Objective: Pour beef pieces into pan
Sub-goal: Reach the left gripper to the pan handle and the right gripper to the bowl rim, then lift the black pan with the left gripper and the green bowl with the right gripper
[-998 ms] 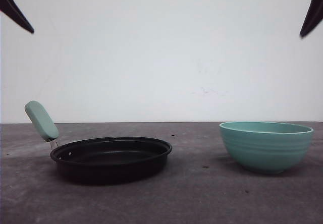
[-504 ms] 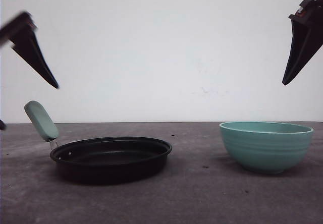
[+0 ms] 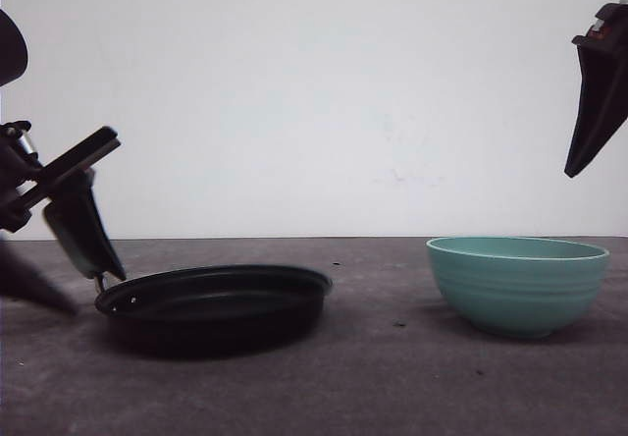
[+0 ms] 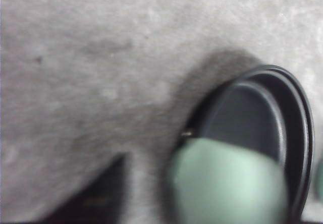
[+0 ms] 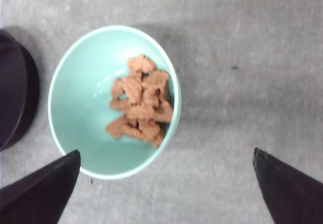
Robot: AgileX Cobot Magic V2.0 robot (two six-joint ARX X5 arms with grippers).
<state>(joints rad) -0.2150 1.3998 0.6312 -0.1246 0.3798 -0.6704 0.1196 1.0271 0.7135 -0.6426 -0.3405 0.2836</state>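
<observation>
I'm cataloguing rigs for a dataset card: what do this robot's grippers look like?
Both are black. The right gripper has two long fingers tapering to points, with a small reddish mark near its top in the front view. The left gripper shows flat black fingers, partly blurred.

You have one shallow round black frying pan [image 3: 214, 308], one teal ribbed bowl [image 3: 518, 284], and one pile of reddish-brown beef pieces [image 5: 140, 101].

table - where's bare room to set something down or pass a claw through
The widest bare stretch of table lies to the right of the teal bowl, and runs along the near edge in front of it and the pan. It is crowded at the pan's handle, where the left claw sits. The right claw hangs open above the bowl.
</observation>
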